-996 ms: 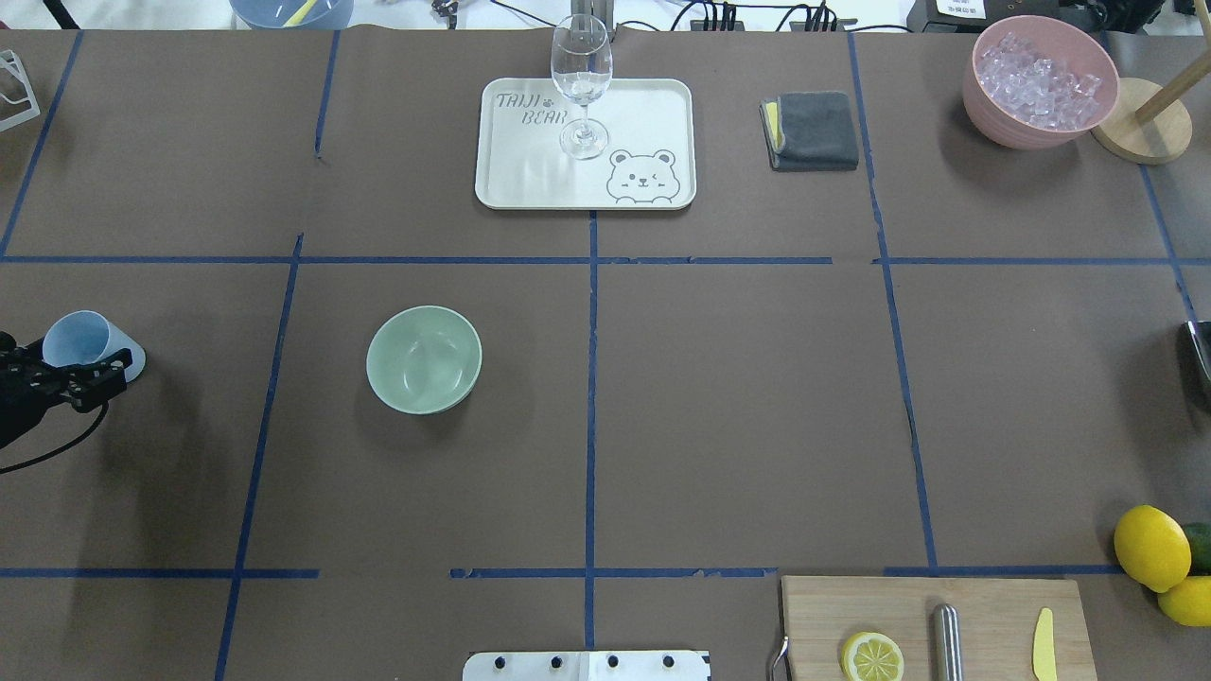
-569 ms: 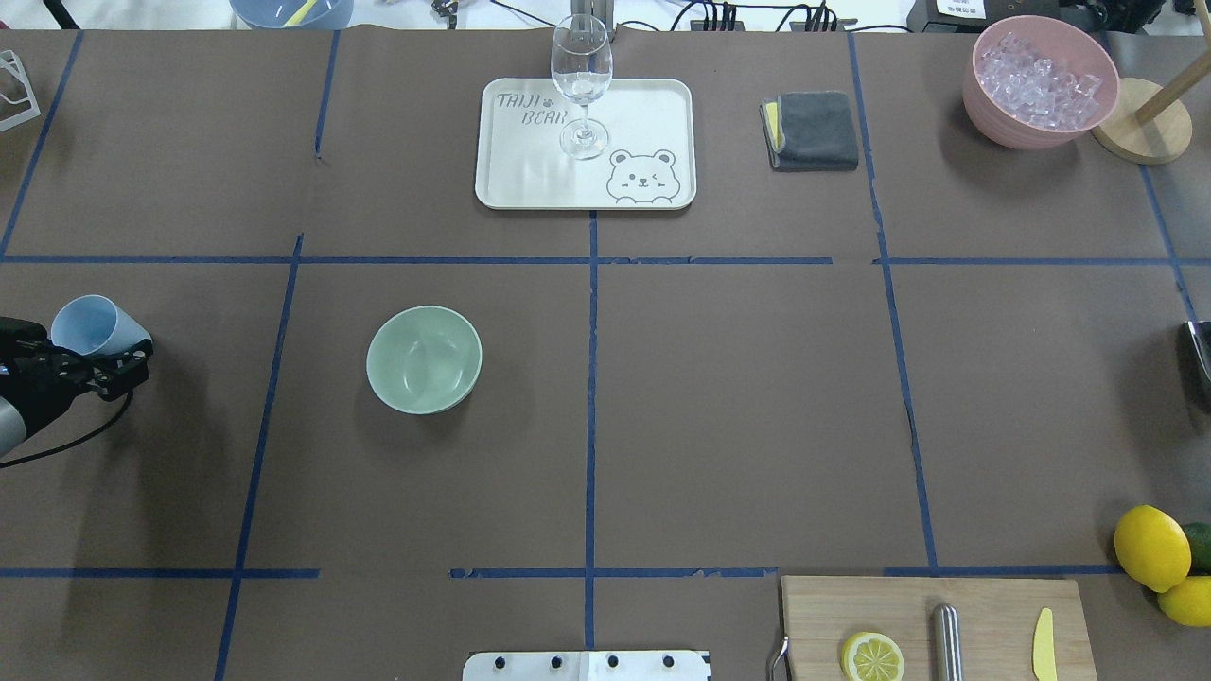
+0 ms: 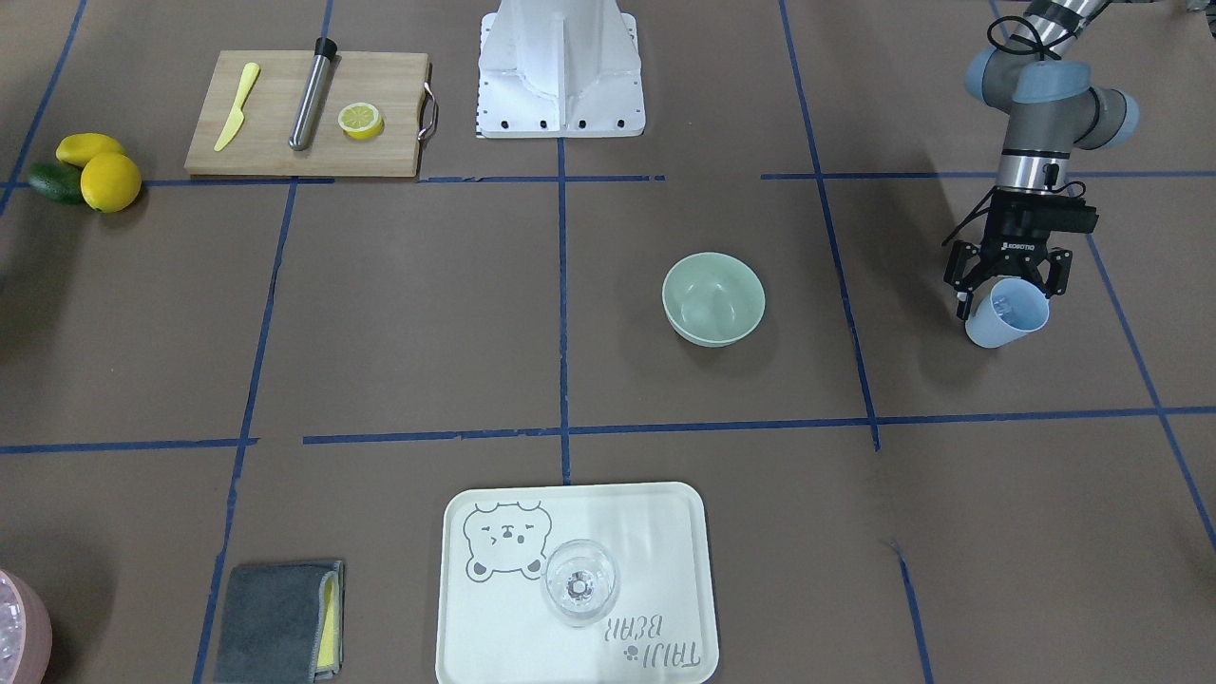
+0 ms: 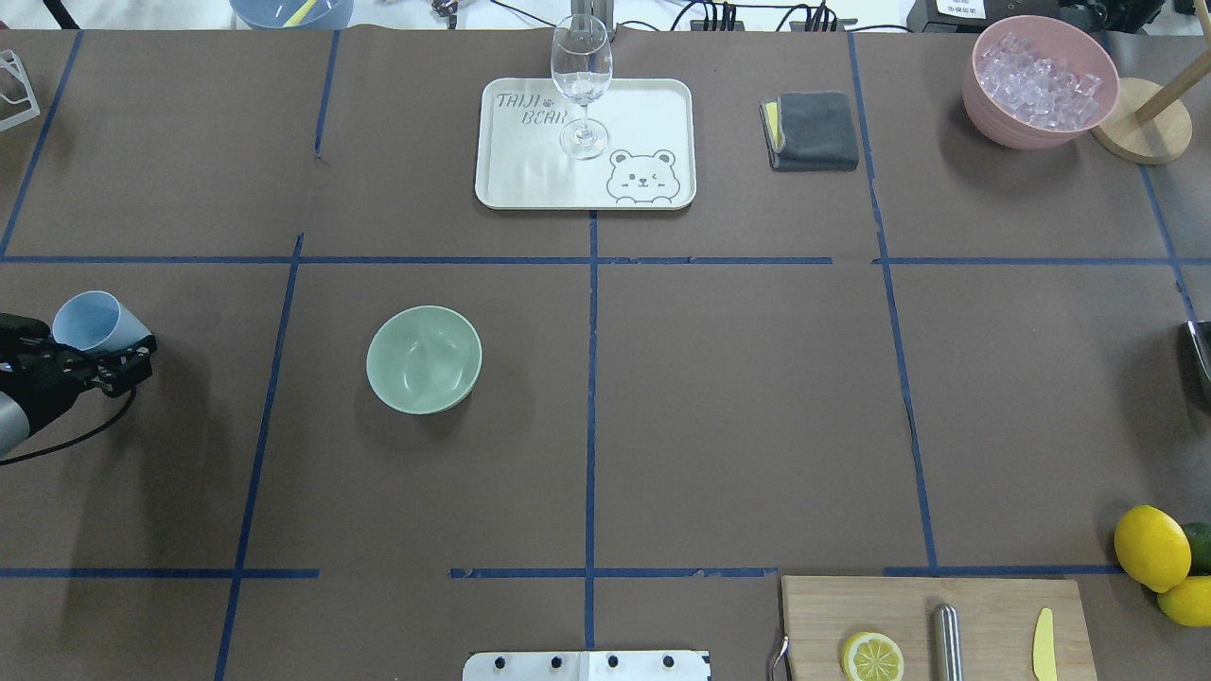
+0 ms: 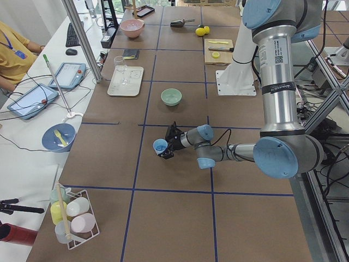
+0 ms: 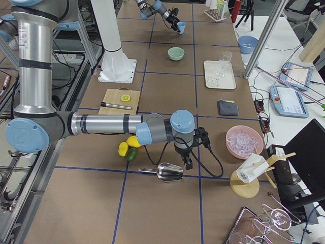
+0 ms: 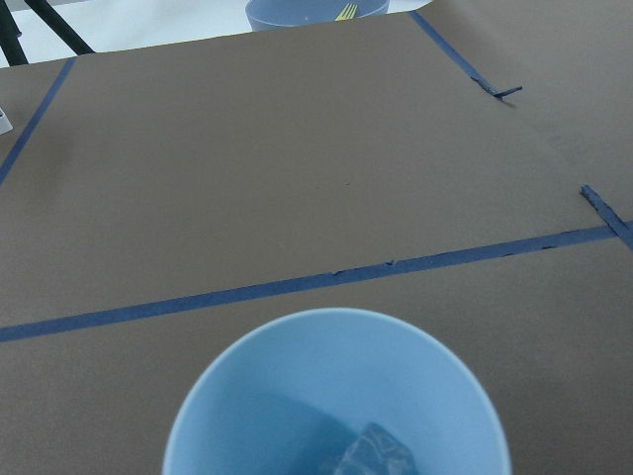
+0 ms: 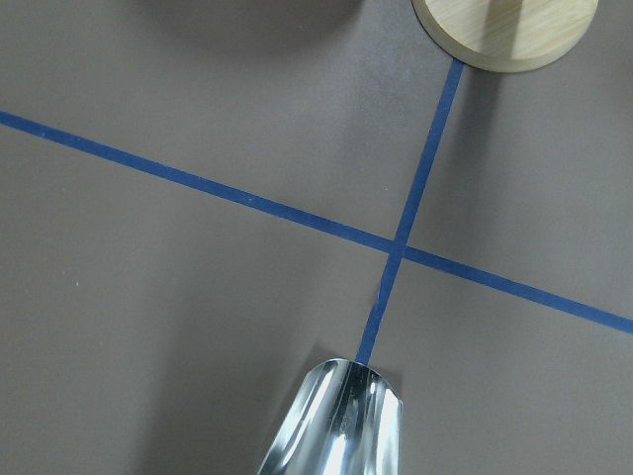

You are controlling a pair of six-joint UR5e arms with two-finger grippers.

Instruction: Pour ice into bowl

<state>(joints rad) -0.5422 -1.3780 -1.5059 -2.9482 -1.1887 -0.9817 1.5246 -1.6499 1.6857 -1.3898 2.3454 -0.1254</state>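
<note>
My left gripper [image 4: 95, 345] is open around a light blue cup [image 4: 93, 320] on the table, well left of the pale sage-green bowl [image 4: 424, 359]. In the front view the open gripper [image 3: 1009, 290] is around the cup [image 3: 1007, 315] to the right of the bowl [image 3: 712, 297]. The left wrist view looks into the cup [image 7: 247, 416], where clear ice [image 7: 374, 453] lies at the bottom. The bowl is empty. My right gripper [image 6: 186, 161] hovers over a metal scoop [image 6: 170, 173]; it is open.
A pink bowl [image 4: 984, 109] of ice stands at the back right beside a wooden stand [image 4: 1140, 132]. A tray [image 4: 643, 113] with a wine glass [image 4: 581, 76] and a grey cloth [image 4: 814, 130] sit at the back. A cutting board [image 4: 814, 615] and lemons [image 4: 1150, 547] are at the front right.
My left gripper has come down and pushed the cup a little toward the table's far side and to the right. The bowl has not moved.
</note>
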